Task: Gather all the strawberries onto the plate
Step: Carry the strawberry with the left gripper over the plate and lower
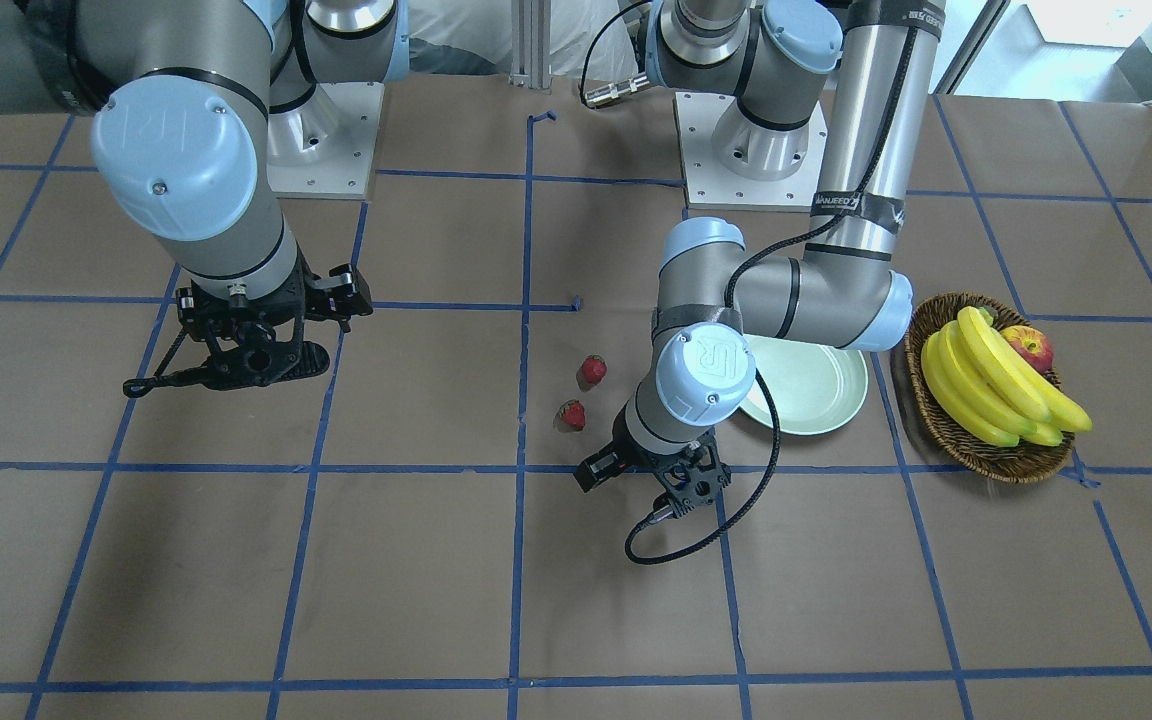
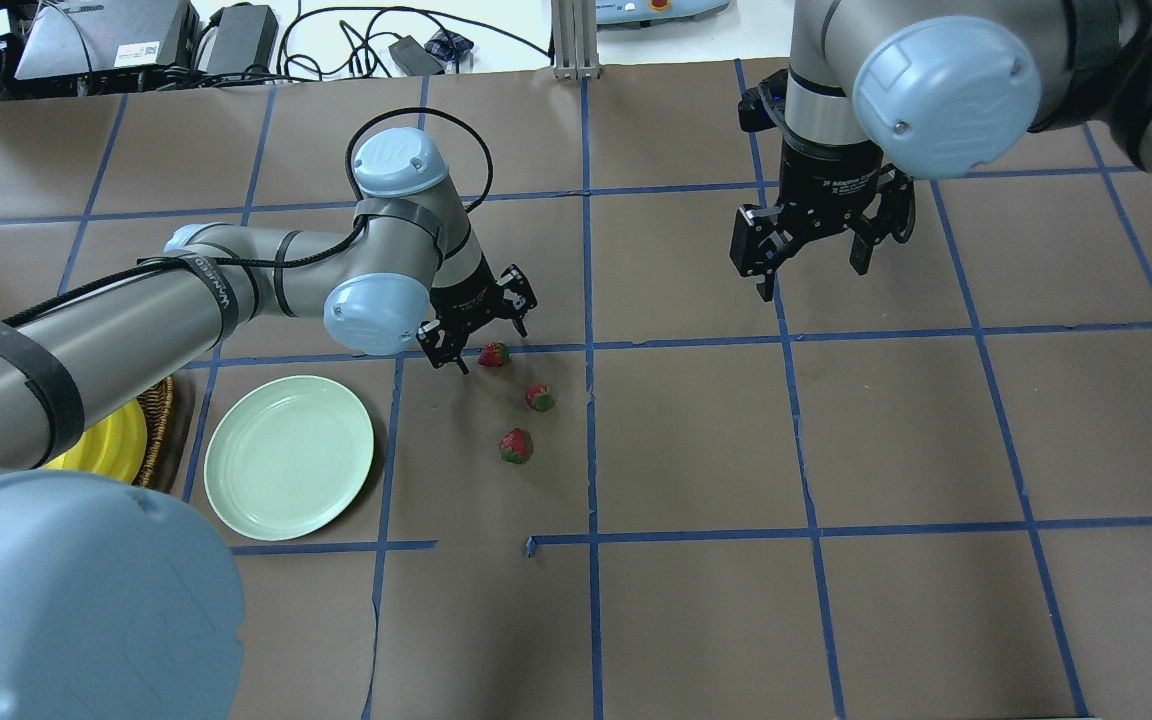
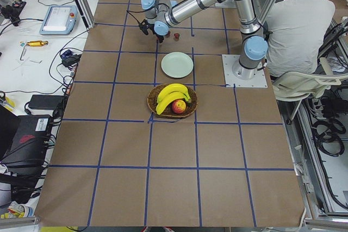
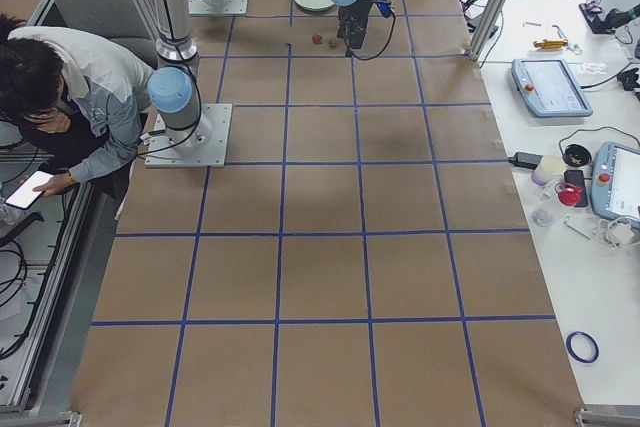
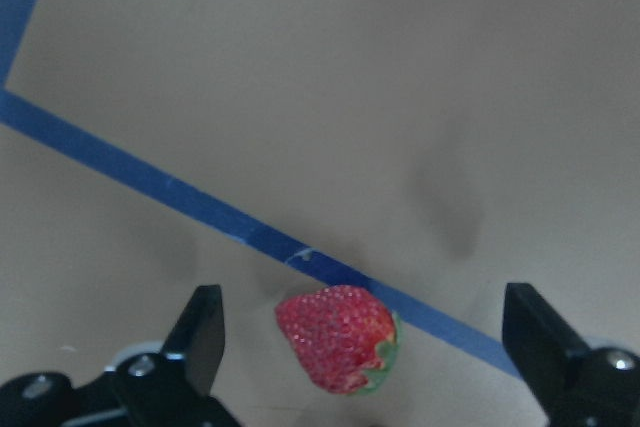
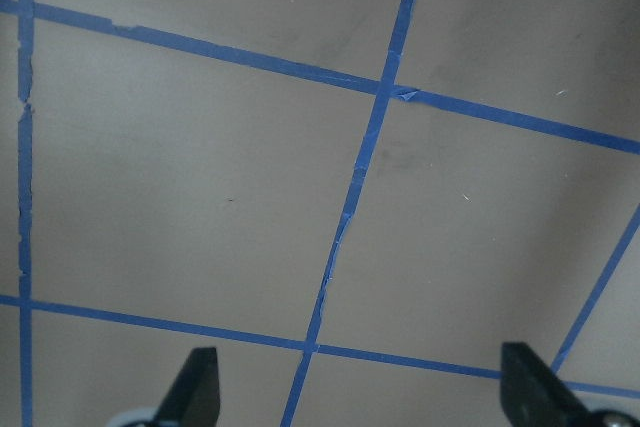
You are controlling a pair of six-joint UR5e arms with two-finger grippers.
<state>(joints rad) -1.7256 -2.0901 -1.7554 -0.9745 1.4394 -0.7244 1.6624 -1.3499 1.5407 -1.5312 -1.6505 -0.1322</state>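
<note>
Three strawberries lie on the brown table near its middle: one [image 2: 494, 354] by the blue tape line, one [image 2: 540, 397] and one [image 2: 516, 445] closer to the robot. My left gripper [image 2: 486, 342] is open and hangs low over the first strawberry. In the left wrist view that strawberry [image 5: 338, 337] sits between the two spread fingers [image 5: 200, 332], with no contact visible. The pale mint plate [image 2: 288, 455] holds nothing and lies left of the berries. My right gripper [image 2: 816, 245] is open and empty above bare table, as the right wrist view [image 6: 360, 392] also shows.
A wicker basket [image 1: 936, 427] with bananas [image 1: 996, 380] and a red-yellow apple [image 1: 1029, 347] stands beside the plate [image 1: 806, 385], away from the berries. The left arm's elbow is clear of the plate. A person [image 3: 302, 23] sits by the robot's base.
</note>
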